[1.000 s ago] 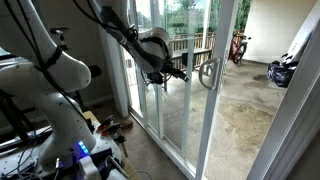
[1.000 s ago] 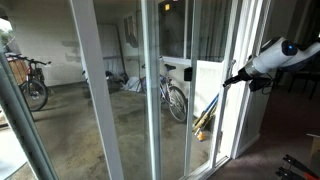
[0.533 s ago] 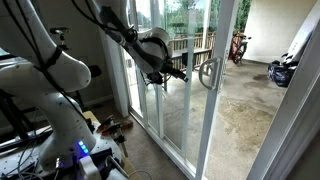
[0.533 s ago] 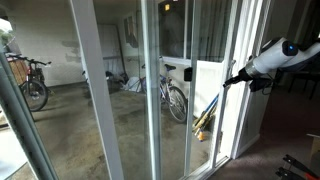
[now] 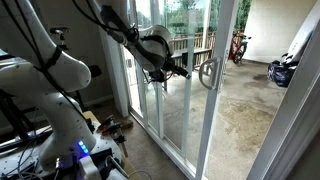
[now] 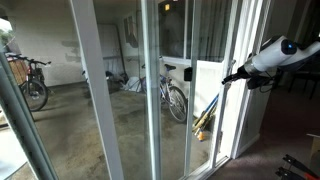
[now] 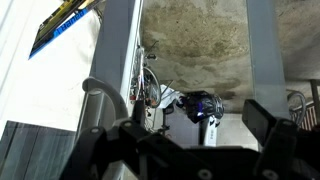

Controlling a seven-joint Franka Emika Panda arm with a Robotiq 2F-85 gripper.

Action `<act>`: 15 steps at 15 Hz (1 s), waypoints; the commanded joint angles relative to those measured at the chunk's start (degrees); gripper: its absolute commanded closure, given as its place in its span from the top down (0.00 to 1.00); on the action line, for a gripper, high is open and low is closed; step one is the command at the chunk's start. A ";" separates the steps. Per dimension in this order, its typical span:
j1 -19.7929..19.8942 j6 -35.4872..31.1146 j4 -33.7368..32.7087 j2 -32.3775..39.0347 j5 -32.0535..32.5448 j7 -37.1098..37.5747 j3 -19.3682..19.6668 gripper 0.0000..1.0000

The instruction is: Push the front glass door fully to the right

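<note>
Pincer: the black pincer [image 5: 178, 72] at the end of the white robot arm [image 5: 58, 68] is released. In the wrist view its two dark fingers [image 7: 265, 125] stand far apart, and nothing is between them.
Door: the tall glass door in a white frame [image 7: 120, 40] stands straight up, right in front of the pincer [image 7: 185, 140]. In the wrist view its white post runs down from 12 o'clock. It sits at about 10 o'clock from the pincer.
Handle: the curved white loop handle [image 7: 97, 92] sticks out from the edge of that post, at about 10 o'clock from the pincer. It is not between the fingers.
Touching: in an exterior view the pincer [image 6: 228, 79] points to 9 o'clock, and its tip is just beside a white upright post [image 6: 243, 110]. I cannot tell if it touches.
Floor outside: the grey concrete floor [image 5: 240, 115] lies behind the glass.
Bikes: a silver bicycle [image 6: 175, 98] stands behind the glass at about 8 o'clock from the pincer. A dark bicycle [image 6: 30, 82] stands well apart from it, at the 9 o'clock edge of that view. A red bicycle [image 5: 237, 47] stands far back, at 2 o'clock from the pincer.
Fence: a brown wooden railing [image 5: 192, 45] shows through the glass at 1 o'clock from the pincer.
</note>
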State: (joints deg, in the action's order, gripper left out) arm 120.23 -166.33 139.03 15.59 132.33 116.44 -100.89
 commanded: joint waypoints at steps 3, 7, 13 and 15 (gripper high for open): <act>-0.46 -1.92 -1.68 4.03 -0.06 1.21 0.88 0.60; -1.34 -2.19 -2.54 5.13 -0.89 1.22 1.98 0.34; -8.23 1.99 -4.45 13.02 -13.64 -11.22 8.34 0.03; -9.72 1.37 -5.89 13.90 -16.62 -12.82 9.76 0.00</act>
State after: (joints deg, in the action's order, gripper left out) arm 112.86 -165.92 134.53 25.14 120.10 108.67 -93.11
